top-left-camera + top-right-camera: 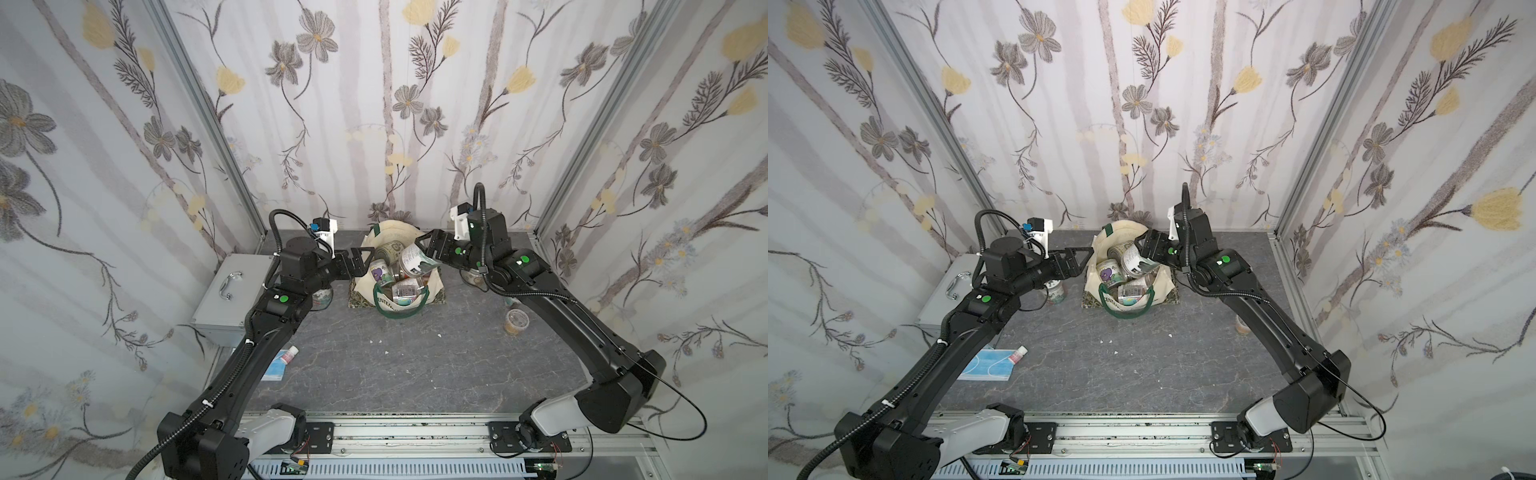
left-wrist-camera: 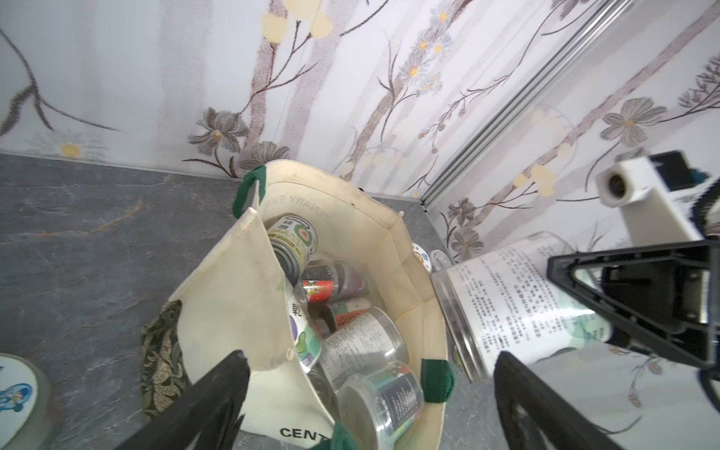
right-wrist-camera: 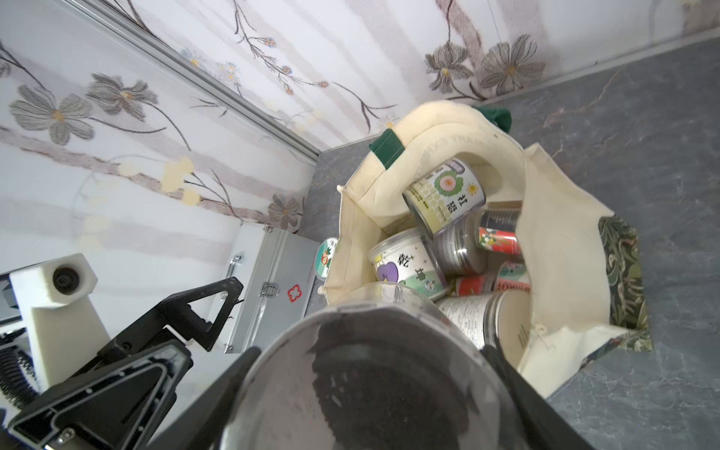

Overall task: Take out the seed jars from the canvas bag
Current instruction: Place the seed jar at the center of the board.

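Here, the right gripper (image 1: 428, 254) clamps a seed jar (image 1: 413, 258) above the canvas bag (image 1: 363, 286); left gripper (image 1: 360, 261) gapes; grey tabletop (image 1: 415, 365), floral walls (image 1: 353, 104).

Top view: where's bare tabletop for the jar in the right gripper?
Widest bare patch: grey marbled tabletop in front of the cream canvas bag, between the blue face mask and the clear-lidded seed jar on the right. Crowded: beside the bag, where the left gripper, right gripper, another jar and the silver metal case sit.

Black left arm (image 1: 247, 349) extends toward centre; left jaws stand fully apart, gripping nothing. Black right arm (image 1: 555, 303) extends opposite; right jaws clamp a tilted clear cylindrical seed jar (image 1: 413, 259).
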{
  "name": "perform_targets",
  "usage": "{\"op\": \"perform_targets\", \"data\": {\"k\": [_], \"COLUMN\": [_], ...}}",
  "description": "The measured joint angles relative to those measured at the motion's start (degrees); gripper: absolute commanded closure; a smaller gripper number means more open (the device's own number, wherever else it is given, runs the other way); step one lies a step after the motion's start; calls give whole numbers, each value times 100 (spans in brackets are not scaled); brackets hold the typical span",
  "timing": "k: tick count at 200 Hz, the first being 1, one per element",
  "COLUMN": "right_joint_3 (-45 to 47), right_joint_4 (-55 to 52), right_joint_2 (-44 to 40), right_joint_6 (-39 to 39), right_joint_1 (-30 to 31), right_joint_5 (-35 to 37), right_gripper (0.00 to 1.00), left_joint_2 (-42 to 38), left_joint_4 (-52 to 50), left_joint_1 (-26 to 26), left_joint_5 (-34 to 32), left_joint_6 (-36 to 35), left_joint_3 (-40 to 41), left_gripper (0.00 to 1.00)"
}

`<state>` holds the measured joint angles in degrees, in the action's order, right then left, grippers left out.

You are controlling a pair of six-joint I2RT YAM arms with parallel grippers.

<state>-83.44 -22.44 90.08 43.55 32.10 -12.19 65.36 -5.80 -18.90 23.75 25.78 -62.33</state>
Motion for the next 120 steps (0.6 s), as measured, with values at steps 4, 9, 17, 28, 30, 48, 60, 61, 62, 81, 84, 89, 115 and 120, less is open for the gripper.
{"op": "perform_targets", "data": {"k": [4, 9, 17, 28, 30, 48, 60, 61, 62, 81, 84, 89, 115, 120], "right_joint_3": [223, 511, 960, 1480, 1563, 2214, 2592, 2632, 2651, 3121, 3189, 3279, 3637, 3674], "right_joint_4": [149, 382, 774, 1327, 1412, 2229, 2809, 2881, 2920, 3895, 4065, 4306, 5495, 5705], "right_joint_2": [-131, -302, -544, -796, -833, -1097, -1231, -1244, -1250, -1364, -1373, -1381, -1373, -1360], "right_joint_6": [70, 186, 385, 645, 697, 1130, 1458, 1499, 1519, 2059, 2159, 2299, 3021, 3143], "right_joint_1": [-63, -151, -299, -470, -494, -675, -780, -789, -793, -916, -935, -964, -1043, -1049], "right_joint_5": [-136, -323, -634, -990, -1054, -1602, -1974, -2011, -2031, -2516, -2597, -2706, -3171, -3257], "right_gripper": [35, 35, 35, 35, 35, 35, 35, 35, 35, 35, 35, 35, 35, 35], "left_joint_2": [-31, -76, -116, -120, -116, -15, 83, 94, 101, 247, 269, 299, 485, 514], "left_joint_4": [13, 46, 70, 122, 131, 245, 313, 319, 323, 479, 518, 568, 903, 962], "left_joint_1": [-28, -81, -149, -254, -273, -459, -568, -584, -590, -737, -756, -780, -909, -940], "left_joint_5": [35, 92, 170, 284, 304, 549, 717, 739, 748, 990, 1029, 1088, 1335, 1360], "left_joint_6": [48, 146, 254, 404, 433, 664, 828, 852, 863, 1113, 1163, 1215, 1504, 1541], "left_joint_3": [0, 0, -22, -83, -94, -210, -262, -267, -269, -313, -315, -315, -278, -251], "left_gripper": [0, 0, 0, 0, 0, 0, 0, 0, 0, 0, 0, 0, 0, 0]}}
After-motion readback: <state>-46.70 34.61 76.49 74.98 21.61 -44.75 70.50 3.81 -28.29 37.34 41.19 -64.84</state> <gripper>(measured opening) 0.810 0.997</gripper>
